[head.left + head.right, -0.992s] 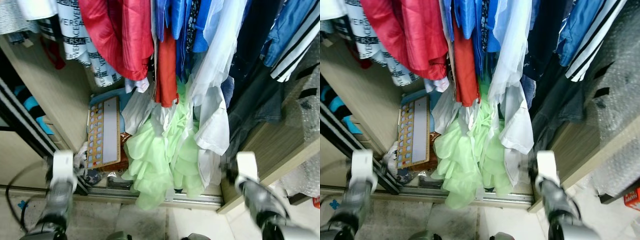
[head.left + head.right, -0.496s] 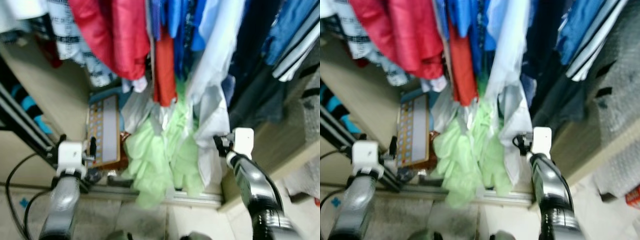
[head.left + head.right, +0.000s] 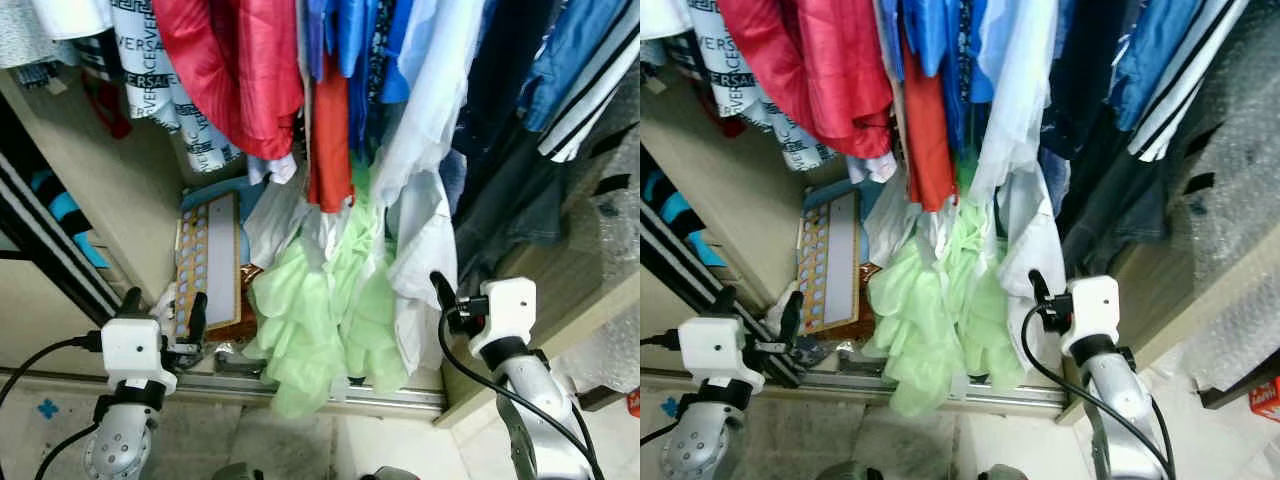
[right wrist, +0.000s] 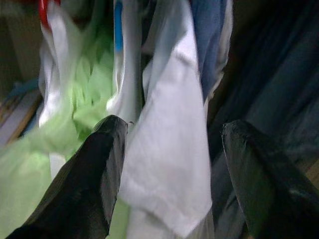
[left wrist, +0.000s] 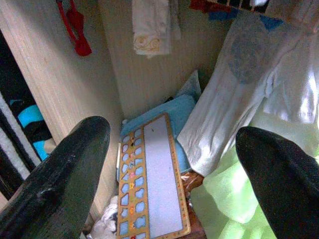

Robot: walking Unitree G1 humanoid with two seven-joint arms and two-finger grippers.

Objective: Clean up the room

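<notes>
An open wardrobe holds hanging clothes: a red garment [image 3: 240, 70], blue shirts [image 3: 350, 50], a white shirt [image 3: 425, 250] and a light green garment [image 3: 320, 330] that reaches down to the sliding-door track [image 3: 330, 395]. My left gripper [image 3: 165, 308] is open at the lower left. In the left wrist view its fingers [image 5: 65, 169] frame a colourful puzzle board [image 5: 152, 179] leaning on the wardrobe floor. At the lower right my right gripper [image 3: 445, 298] stands open close to the white shirt's hem. The white shirt [image 4: 169, 164] hangs just ahead between its fingers [image 4: 94, 174].
A wooden side panel [image 3: 110, 190] and dark sliding door [image 3: 40, 250] bound the left. On the right stand a wooden panel [image 3: 540, 290] and bubble-wrapped goods [image 3: 610, 200]. A blue box [image 3: 215, 195] sits behind the puzzle board. A black cable [image 3: 40, 355] trails from the left arm.
Both arms have lifted from the bottom edge and turned their grippers into the wardrobe. The right gripper has come up to the white shirt's hem. The clothes hang as before.
</notes>
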